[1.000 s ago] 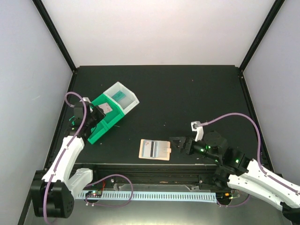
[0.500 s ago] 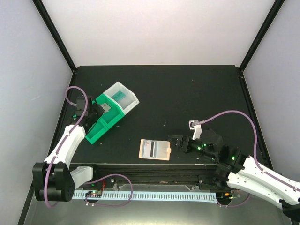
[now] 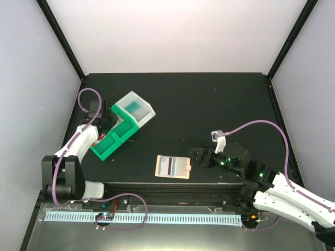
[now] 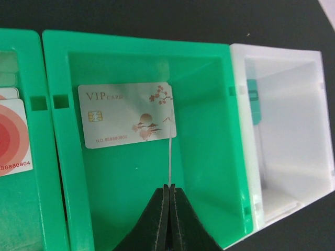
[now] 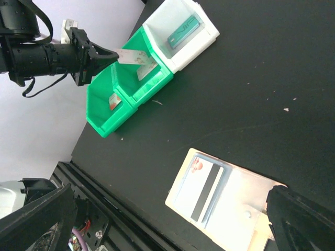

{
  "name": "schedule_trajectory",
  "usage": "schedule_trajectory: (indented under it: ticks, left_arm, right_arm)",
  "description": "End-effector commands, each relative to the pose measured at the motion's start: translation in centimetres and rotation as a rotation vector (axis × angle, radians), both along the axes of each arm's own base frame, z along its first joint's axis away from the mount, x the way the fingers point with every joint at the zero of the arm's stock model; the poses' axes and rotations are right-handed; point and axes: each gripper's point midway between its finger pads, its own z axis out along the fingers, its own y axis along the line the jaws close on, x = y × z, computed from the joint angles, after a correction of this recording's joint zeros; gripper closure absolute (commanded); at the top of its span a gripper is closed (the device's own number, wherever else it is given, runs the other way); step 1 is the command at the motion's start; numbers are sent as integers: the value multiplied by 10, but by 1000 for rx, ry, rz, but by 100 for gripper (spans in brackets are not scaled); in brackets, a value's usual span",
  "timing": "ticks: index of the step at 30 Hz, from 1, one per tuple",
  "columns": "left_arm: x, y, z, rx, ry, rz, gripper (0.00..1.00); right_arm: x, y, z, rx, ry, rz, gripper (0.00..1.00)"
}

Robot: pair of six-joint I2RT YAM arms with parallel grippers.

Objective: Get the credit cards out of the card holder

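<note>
So compared with a second ago, the left arm (image 3: 78, 142) has folded back toward the upper left of the top view. Its left end effector (image 3: 108, 121) has crept up along the green bin (image 3: 102, 148), while the right end effector (image 3: 197, 157) barely shifted and the card holder (image 3: 172, 167) hasn't budged. The left arm now reaches in slanting down from the left, its fingers pressed together and pinching a thin pale card (image 4: 169, 157) edge-on over the bin's middle compartment. The right one hangs just right of the holder, fingers spread wide with nothing between them. The holder lies open on the surface (image 3: 209, 104) in the lower middle of the top view, with a dark-striped card (image 5: 204, 189) still tucked inside. In the middle compartment lies a card reading "VIP CARD" (image 4: 125, 115) and "NO.888880802". The next compartment left has a red-ringed card (image 4: 10, 137) whose number ends in 0804. The white bin (image 4: 293, 130) holds a teal card (image 5: 183, 31).
</note>
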Motion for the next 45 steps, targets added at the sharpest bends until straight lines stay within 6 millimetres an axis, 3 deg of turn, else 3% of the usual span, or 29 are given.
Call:
schedule_trajectory:
  ticks: [1,20,26,45]
  left_arm:
    - [11,1,5,-8,-14,-5,99]
    - [35,6,-7,25,-1,-9,98]
    - [38,13,-3,53,-14,11,98]
    - [42,20,-18,90,30,24,98]
  right_arm:
    - [7,-4,13,-10,-57,-34,0]
    - [14,-2,12,-77,-86,-36,0]
    - [15,-4,13,-93,-96,-37,0]
    - [17,-7,8,-129,-100,-45,0]
